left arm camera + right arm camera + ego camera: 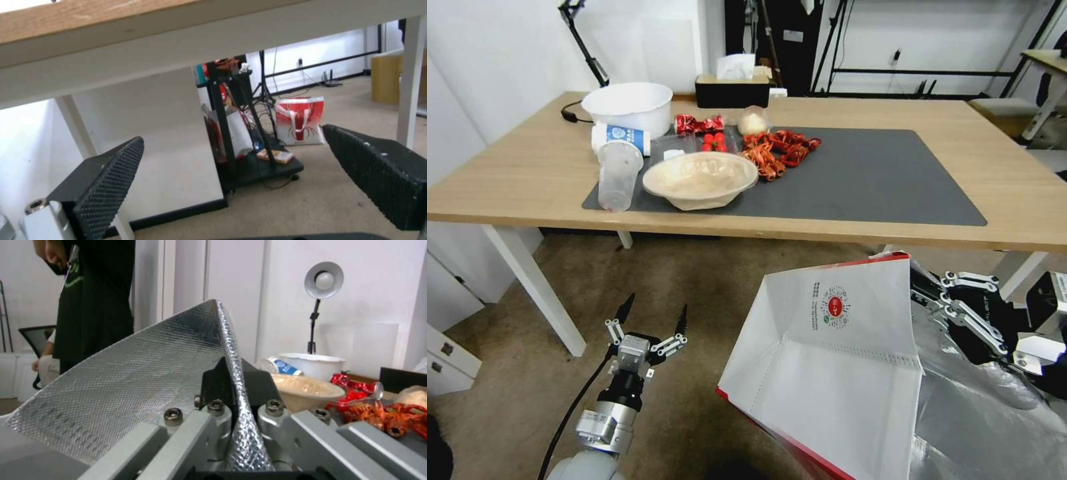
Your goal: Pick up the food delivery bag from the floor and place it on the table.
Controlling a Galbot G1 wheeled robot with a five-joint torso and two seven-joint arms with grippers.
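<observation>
- Right hand [233,386] was clenched on the bag's [834,360] foil-lined rim, holding it up before the bench [527,173].
- Left hand [652,319] hung released, low over carpet.

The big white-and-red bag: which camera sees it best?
The head view shows the food delivery bag best: its white panel, round red logo, red edge and foil lining, held up by the right gripper. The right wrist view sees just a foil flap pinched between the fingers. The left wrist view looks under the table instead.
</observation>
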